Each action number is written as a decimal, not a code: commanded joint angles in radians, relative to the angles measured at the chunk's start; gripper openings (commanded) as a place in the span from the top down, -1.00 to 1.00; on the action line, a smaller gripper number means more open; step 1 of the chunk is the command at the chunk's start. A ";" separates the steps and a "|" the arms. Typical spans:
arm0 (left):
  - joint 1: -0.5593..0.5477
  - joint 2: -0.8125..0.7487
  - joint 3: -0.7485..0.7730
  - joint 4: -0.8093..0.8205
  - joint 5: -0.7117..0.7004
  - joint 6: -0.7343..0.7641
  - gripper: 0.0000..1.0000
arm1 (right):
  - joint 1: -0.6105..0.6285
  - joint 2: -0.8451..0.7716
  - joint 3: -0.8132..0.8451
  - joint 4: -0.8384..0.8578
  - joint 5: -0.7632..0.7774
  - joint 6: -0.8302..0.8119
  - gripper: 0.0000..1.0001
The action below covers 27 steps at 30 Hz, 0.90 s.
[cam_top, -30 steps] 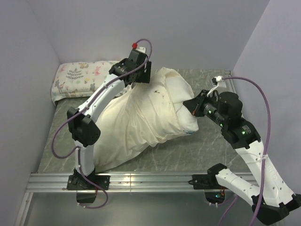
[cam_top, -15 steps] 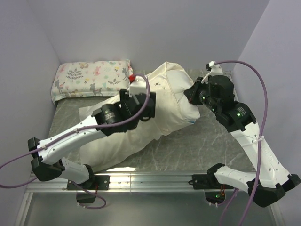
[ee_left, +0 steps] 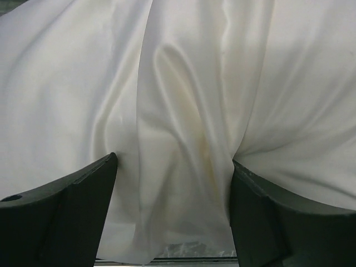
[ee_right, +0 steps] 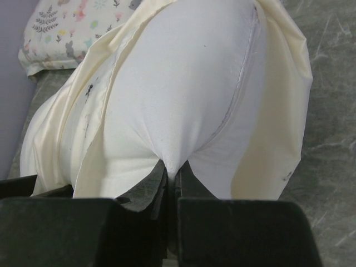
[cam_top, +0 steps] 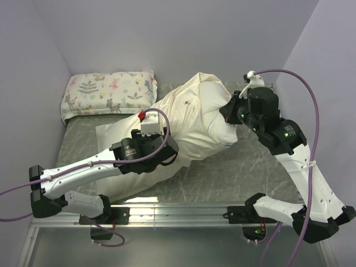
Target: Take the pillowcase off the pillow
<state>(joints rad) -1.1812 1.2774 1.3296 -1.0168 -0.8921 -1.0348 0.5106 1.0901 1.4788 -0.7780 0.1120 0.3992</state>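
Grey marbled counter (cam_top: 250,169) lies between pale lilac walls (cam_top: 167,33). On it the pillowcase (cam_top: 178,119) stretches diagonally from the near left toward the far right. It covers most of the pillow (cam_top: 221,132), whose white end sticks out of the open mouth at the right. The right hand (cam_top: 228,114) is at this bare end; in its wrist view the 2 fingers (ee_right: 233,233) are pressed together on a small fold of the white pillow cloth. The left hand (cam_top: 168,151) rests on the middle of the pillowcase with its fingers (ee_left: 61,217) spread wide, cream cloth bulging between them, not pinched. A small printed pillow (cam_top: 108,94) lies in the far left corner, just beside the pillowcase.
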 commanded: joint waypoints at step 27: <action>0.400 -0.023 0.751 -0.325 -0.223 0.389 0.99 | -0.095 -0.154 -0.013 0.095 -0.064 -0.020 1.00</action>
<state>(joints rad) -0.8280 1.2343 1.9110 -1.2400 -0.8795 -0.8608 0.4515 1.0203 1.5364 -0.7475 -0.0483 0.4187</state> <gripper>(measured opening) 0.024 0.045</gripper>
